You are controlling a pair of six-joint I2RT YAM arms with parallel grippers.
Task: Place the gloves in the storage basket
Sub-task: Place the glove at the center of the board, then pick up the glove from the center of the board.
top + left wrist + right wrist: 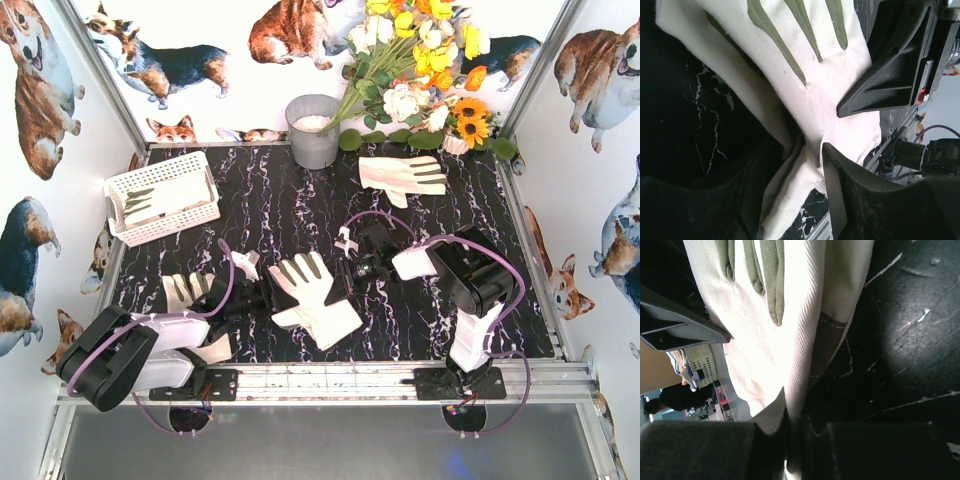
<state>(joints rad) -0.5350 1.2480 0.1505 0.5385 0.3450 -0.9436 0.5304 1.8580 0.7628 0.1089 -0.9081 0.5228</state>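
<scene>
Several gloves (315, 300) on black marbled table (280, 210), corgi-print walls (40, 80)

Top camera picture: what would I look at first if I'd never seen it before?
Probably the bright bouquet of yellow, orange and white flowers at the back right, and the corgi pictures all over the walls. Then the cream glove at the middle front of the black marbled table, with both arms reaching in. The right gripper pinches it, and the left gripper is open at its other side.
</scene>
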